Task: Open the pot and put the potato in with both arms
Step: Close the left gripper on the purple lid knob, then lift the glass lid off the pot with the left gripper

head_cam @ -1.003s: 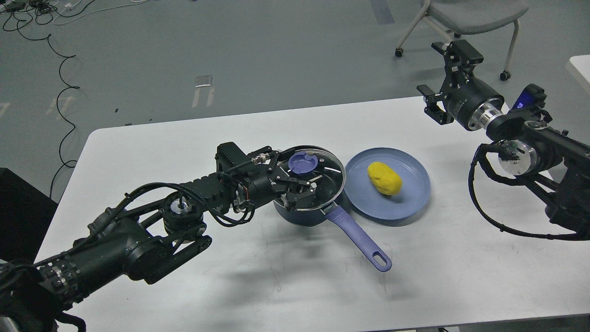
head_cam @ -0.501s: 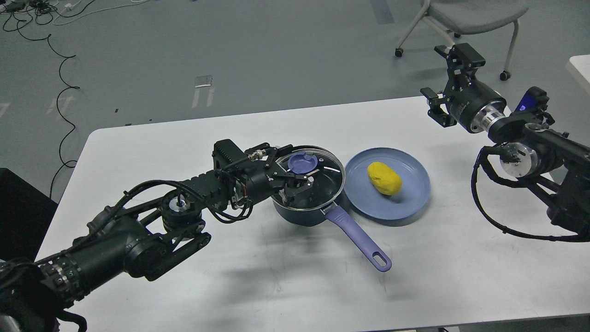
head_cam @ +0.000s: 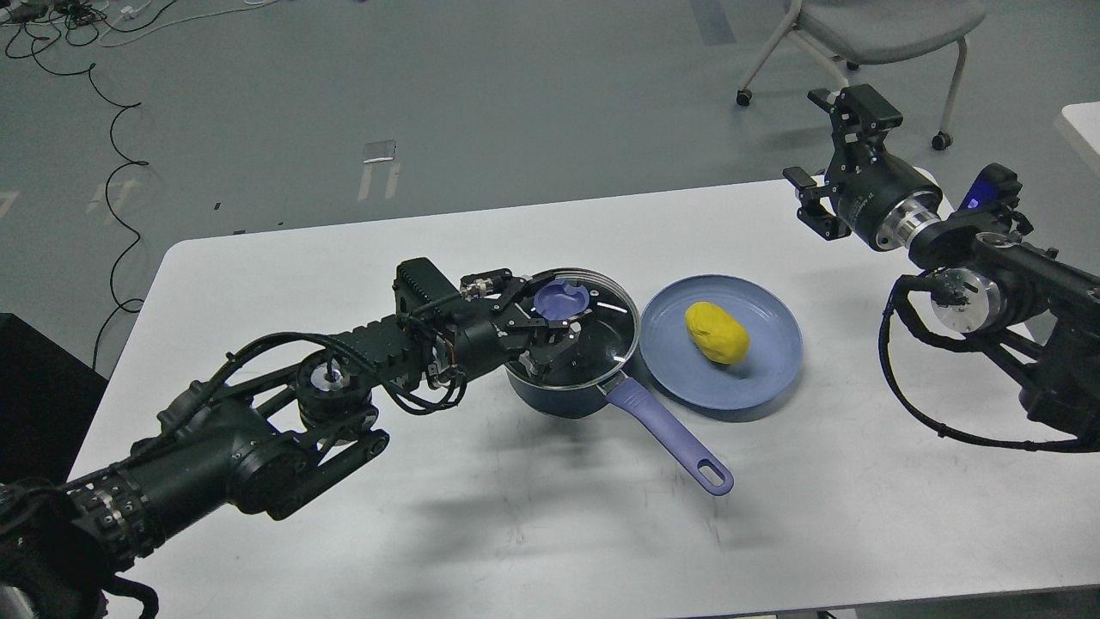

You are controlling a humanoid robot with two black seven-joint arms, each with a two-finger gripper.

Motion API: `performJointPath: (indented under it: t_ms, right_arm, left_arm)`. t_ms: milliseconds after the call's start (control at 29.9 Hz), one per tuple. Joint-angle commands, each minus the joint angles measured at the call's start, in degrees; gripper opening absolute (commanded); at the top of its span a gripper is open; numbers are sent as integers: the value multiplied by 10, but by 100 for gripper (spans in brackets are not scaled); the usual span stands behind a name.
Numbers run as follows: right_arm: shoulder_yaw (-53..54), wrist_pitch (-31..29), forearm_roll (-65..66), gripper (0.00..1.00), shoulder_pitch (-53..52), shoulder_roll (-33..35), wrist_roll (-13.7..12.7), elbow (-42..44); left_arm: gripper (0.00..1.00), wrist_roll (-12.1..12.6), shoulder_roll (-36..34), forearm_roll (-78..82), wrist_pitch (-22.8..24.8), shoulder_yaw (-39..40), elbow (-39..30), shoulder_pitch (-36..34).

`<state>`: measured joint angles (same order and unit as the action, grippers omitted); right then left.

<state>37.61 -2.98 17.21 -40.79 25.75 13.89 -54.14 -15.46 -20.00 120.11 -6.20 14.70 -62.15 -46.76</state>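
Observation:
The pot [head_cam: 559, 397] is a dark navy saucepan at the table's middle, its lavender handle [head_cam: 669, 434] pointing to the front right. A glass lid [head_cam: 601, 331] with a purple knob [head_cam: 561, 299] sits on it. My left gripper [head_cam: 550, 331] is over the lid with its fingers [head_cam: 531, 364] beside and below the knob; the jaws are closed on it. The yellow potato [head_cam: 717, 332] lies on a shallow blue plate [head_cam: 769, 374] just right of the pot. My right gripper [head_cam: 829, 146] is open and empty, held high at the table's far right.
The white table [head_cam: 516, 533] has bare room in front and to the left. A grey chair [head_cam: 876, 26] stands behind the right arm. Cables [head_cam: 112, 129] lie on the floor at the far left. A white table corner [head_cam: 1084, 129] shows at the right edge.
My left gripper has drawn back a little to the left over the lid, bringing its fingers nearer the knob. The pot has shifted slightly. My right gripper has moved slightly.

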Motion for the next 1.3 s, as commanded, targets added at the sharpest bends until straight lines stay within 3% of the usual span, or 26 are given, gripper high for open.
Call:
performJointPath:
  t_ms: [0,434,635,769,1270]
  right_arm:
    - [0,0,0,100,0,-1,0,0]
    - [0,3,0,100,-8,-3,0,-1]
    - [0,3,1,100,-10,-4,0,-1]
    - [0,3,3,100,-8,-5,0,0]
    - [-2,3,4,100,-7,-6,0,3]
  left_arm:
    - [47,-6,-6,-1,-1,2,-5,-7]
    - [46,-11,-107,-68,-3,2,-34,-67]
    - [45,-10,-169,-103,-30,-5,-32,-35]
    - [45,-25,-209,-105,-50,-6,-25,7]
    - [46,-44,-197,-106,-123,-12,81,98]
